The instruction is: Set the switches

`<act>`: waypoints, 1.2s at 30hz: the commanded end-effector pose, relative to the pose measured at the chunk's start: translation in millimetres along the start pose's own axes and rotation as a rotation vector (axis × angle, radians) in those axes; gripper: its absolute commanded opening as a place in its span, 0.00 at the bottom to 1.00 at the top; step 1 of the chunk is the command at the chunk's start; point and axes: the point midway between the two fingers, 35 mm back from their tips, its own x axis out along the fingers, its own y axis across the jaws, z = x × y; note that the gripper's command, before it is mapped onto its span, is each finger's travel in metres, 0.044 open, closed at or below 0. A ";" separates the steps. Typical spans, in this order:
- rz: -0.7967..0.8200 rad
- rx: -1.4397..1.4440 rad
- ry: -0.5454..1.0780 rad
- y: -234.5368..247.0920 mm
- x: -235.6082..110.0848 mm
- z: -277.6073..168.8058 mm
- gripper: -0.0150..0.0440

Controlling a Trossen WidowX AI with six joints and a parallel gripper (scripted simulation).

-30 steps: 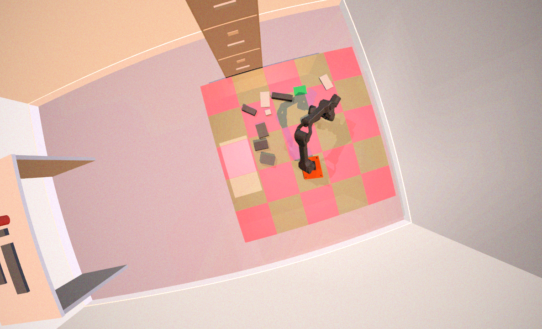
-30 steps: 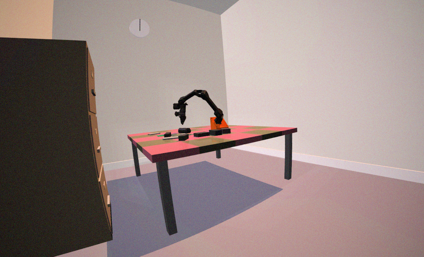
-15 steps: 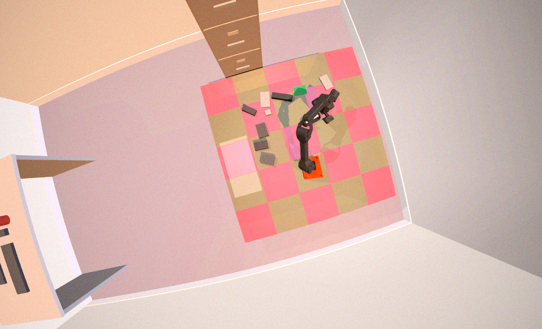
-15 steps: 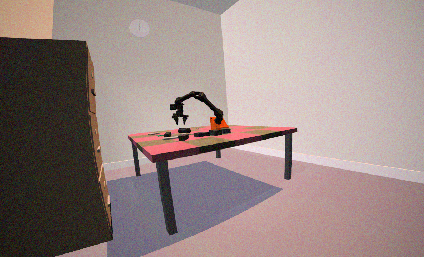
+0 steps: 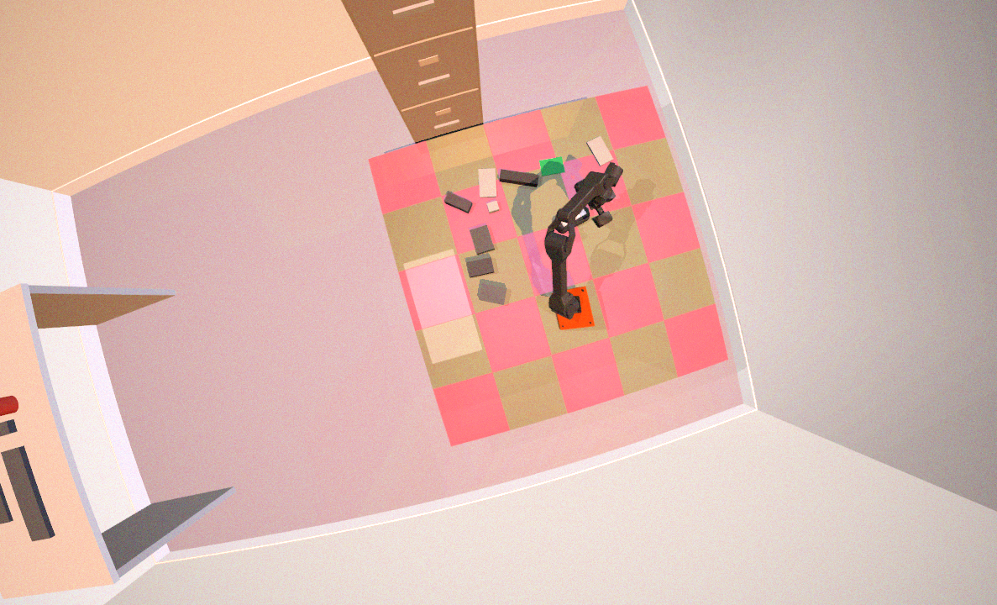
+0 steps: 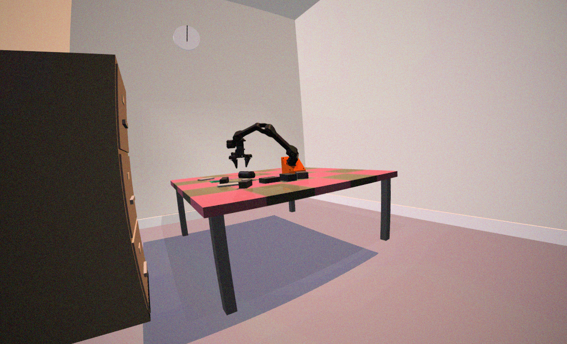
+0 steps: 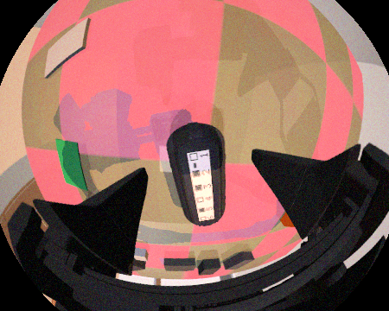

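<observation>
The dark controller unit [image 5: 578, 217] [image 6: 246, 174] [image 7: 181, 173] lies upside down on the bench, its rounded underside up. The printed label [image 7: 206, 187] faces the camera in the wrist view. It reads 1 empty, 2 filled, 3 filled, 4 empty, 5 filled, 6 empty. The rocker switches are hidden beneath the unit. My gripper [image 6: 241, 166] [image 7: 199, 161] is wide open and empty, pointing down above the unit. In the wrist view its fingers stand on either side of the unit, not touching it. In the top view the arm partly covers the unit.
A green board [image 5: 552, 165] [image 7: 71, 165] and a pale plate [image 5: 599, 151] [image 7: 69, 47] lie beyond the unit. A long dark block [image 5: 518, 178], another pale plate [image 5: 486, 182] and several dark modules lie to the left in the top view. The orange arm base [image 5: 585, 301] stands behind.
</observation>
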 end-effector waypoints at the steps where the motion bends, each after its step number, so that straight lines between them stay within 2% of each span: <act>1: -0.001 0.006 0.002 -0.5 7.2 0.3 1.00; 31: 0.001 0.006 0.005 -0.8 53.4 -0.7 1.00; 35: 0.001 0.006 0.005 -0.8 53.4 -0.7 0.82; 36: 0.001 0.006 0.005 -0.8 53.4 -0.7 0.81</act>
